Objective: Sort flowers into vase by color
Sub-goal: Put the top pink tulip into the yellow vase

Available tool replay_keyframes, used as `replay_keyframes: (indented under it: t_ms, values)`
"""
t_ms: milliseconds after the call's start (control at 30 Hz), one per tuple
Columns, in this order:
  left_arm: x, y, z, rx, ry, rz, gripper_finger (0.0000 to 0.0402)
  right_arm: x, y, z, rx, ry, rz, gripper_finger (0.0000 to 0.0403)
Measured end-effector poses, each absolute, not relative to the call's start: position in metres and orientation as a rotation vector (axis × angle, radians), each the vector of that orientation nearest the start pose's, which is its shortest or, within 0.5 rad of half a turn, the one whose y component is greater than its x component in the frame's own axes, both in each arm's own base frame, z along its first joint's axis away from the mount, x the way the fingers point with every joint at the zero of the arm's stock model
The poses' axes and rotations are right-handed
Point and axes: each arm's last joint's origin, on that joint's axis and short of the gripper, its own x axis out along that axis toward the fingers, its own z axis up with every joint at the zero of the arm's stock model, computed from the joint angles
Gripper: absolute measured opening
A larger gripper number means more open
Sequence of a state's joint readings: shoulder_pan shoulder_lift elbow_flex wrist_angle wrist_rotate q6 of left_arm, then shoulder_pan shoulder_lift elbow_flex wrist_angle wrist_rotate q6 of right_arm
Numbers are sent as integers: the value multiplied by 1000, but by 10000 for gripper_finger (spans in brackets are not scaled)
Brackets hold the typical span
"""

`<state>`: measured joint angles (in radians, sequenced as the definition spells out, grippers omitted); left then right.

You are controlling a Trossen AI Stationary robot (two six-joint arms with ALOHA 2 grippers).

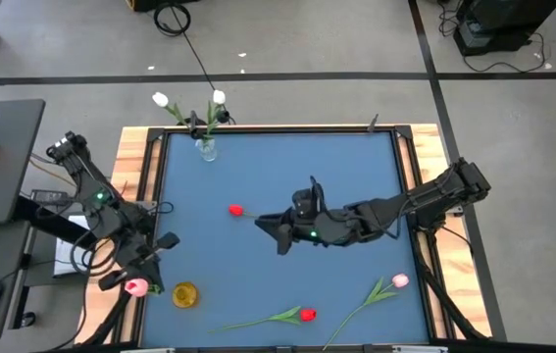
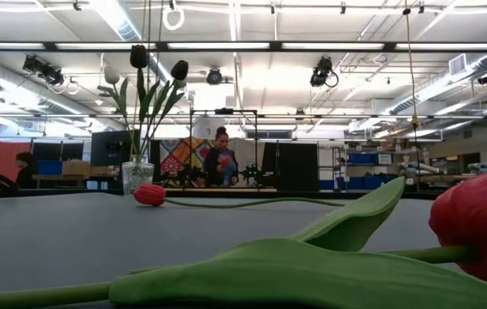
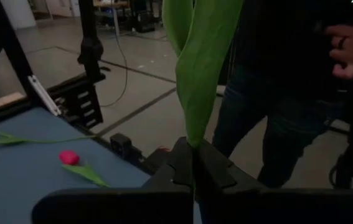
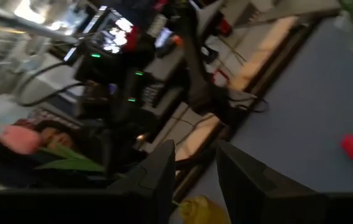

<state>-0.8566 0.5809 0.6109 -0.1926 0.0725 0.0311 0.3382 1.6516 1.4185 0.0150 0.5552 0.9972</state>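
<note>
My left gripper (image 1: 145, 267) stands off the table's near left corner, shut on a pink tulip (image 1: 137, 286). Its green leaf (image 3: 195, 62) rises from the fingers and its head (image 4: 20, 138) shows in the right wrist view. My right gripper (image 1: 273, 233) hangs open over the table's middle, pointing left, nothing between its fingers (image 4: 164, 171). A red tulip (image 1: 235, 209) lies flat on the table beside it. A clear vase (image 1: 206, 149) at the far edge holds white tulips (image 1: 161, 99). A yellow vase (image 1: 185, 294) stands near the left gripper. My left gripper pinches the pink tulip low on its stem, at the foot of the leaf (image 3: 192, 142), between its two fingers. The fingers lie about level, pointing toward the table's near side. The flower is lifted clear, and its leaf stands up from the fingers.
Along the near edge lie a red tulip (image 1: 307, 315) and a pink tulip (image 1: 399, 281), stems flat on the blue mat. A person (image 3: 276, 124) stands just off the near left corner, one hand (image 3: 350, 53) raised. Black rails (image 1: 135, 176) frame the mat.
</note>
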Motion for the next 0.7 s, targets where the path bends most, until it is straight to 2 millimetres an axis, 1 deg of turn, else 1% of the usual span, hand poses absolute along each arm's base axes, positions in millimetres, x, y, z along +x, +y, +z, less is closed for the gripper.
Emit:
replay_keyframes:
  t_ms: [133, 300, 433, 500, 567, 667, 700]
  values:
    - [89, -105, 301, 94, 130, -897, 1, 373, 116, 349, 850, 46, -232, 125]
    - [90, -101, 303, 58, 132, -847, 1, 393, 126, 331, 811, 36, -114, 125]
    - [91, -100, 302, 32, 153, -840, 1, 405, 132, 314, 795, 62, -78, 125]
    - [91, -100, 303, 26, 154, -839, 1, 413, 135, 310, 794, 51, -20, 125]
    - [90, -99, 303, 23, 148, -838, 1, 432, 139, 310, 767, 57, 47, 125]
    - [91, -97, 305, 17, 135, -809, 1, 468, 147, 309, 652, 151, 122, 125]
    - [91, -96, 305, 14, 130, -801, 1, 478, 149, 308, 610, 193, 122, 126]
